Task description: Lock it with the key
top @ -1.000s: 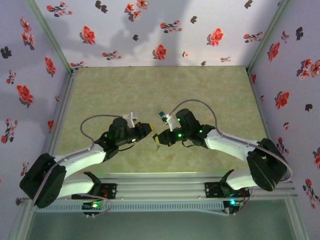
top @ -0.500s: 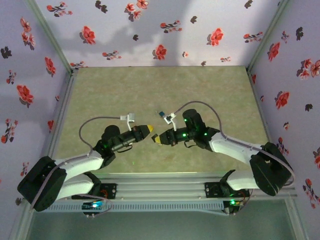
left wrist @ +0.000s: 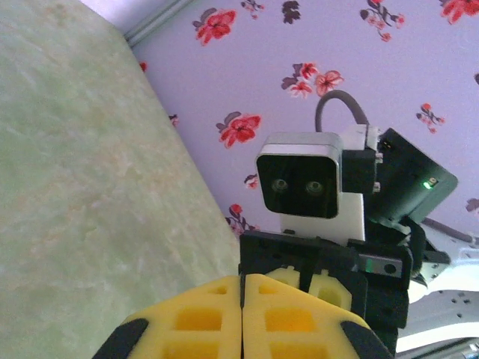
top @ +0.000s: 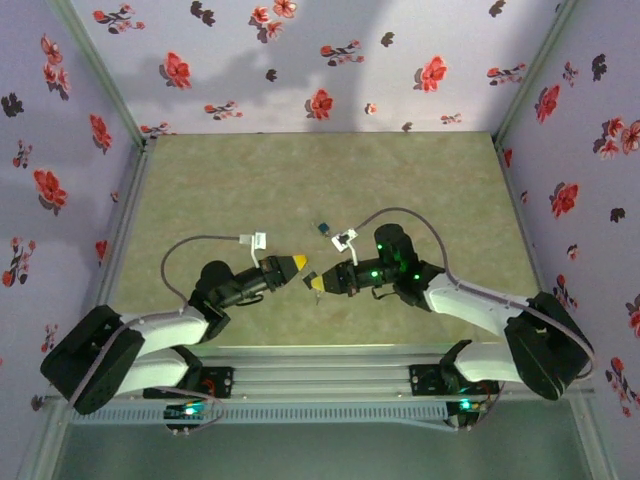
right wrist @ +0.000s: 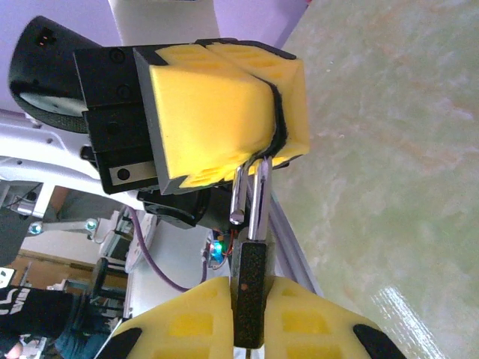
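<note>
1. The padlock (right wrist: pixel 251 278) has a black body, and a silver shackle (right wrist: pixel 259 198) rises from its top. In the right wrist view it sits at lower centre. The shackle's long leg runs into the body, while the short leg ends free just beside it.
2. The right gripper (right wrist: pixel 249 303) is clamped on the black body, with a yellow pad pressed against each side.
3. The left gripper (right wrist: pixel 274 123) fills the upper middle of that view. Its yellow pads are squeezed together on the top of the shackle, which disappears into the seam between them.
4. In the top view the padlock (top: pixel 309 275) is a small dark bit at lower centre. It is bridged by the left gripper (top: pixel 297 264) coming from the left and the right gripper (top: pixel 317 285) coming from the right, tip to tip.
5. In the left wrist view the left gripper (left wrist: pixel 242 299) shows at the bottom edge, its pads meeting along a thin line. The other arm's wrist camera (left wrist: pixel 310 183) faces it from just beyond.
6. A small blue-and-dark object (top: pixel 322 228) lies on the table (top: pixel 300 170) just above the grippers, apart from both. It is too small to identify.
7. The table is mottled green, and floral wallpaper (top: pixel 300 60) closes in the scene on three sides.
</note>
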{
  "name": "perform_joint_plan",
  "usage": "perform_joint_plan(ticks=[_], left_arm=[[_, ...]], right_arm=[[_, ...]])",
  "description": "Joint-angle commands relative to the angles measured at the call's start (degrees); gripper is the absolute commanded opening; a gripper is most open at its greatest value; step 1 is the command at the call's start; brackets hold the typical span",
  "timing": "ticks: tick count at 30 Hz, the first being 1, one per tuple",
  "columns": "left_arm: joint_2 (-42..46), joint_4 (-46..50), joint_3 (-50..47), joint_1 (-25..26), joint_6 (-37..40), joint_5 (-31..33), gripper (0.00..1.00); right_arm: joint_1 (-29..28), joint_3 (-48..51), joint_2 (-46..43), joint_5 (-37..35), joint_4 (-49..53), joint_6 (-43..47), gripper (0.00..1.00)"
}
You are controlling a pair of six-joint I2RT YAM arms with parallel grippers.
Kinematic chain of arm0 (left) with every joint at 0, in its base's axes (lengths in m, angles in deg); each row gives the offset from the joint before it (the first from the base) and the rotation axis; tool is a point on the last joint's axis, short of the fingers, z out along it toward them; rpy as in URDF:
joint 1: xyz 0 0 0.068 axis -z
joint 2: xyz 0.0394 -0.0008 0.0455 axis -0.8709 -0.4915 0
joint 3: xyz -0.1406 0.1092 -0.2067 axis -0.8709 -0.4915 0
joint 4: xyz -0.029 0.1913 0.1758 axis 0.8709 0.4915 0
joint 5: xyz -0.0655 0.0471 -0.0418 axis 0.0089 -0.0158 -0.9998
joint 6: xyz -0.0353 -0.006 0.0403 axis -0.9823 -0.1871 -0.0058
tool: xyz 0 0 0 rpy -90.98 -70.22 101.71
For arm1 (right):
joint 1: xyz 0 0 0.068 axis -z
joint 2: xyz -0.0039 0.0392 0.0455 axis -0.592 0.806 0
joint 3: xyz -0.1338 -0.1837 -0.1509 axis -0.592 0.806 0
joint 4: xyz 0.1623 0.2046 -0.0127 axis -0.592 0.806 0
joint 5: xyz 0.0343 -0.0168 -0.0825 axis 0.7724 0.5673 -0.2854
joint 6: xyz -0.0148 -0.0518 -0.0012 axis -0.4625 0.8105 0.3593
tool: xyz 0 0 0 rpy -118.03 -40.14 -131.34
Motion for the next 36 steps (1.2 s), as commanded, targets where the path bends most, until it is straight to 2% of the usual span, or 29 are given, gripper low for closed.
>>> perform_joint_plan(ticks=[1, 36], left_arm=[[-3.1, -0.5, -2.2, -0.7, 2.3, 1.4, 0.00], [-6.3, -1.1, -0.5, 8.5, 8.4, -1.3, 0.00]], right_arm=[[-0.1, 0.0, -4.7, 7.4, -9.2, -0.3, 0.00], [0.6, 2.7, -9.4, 7.7, -14.3, -2.9, 0.00]])
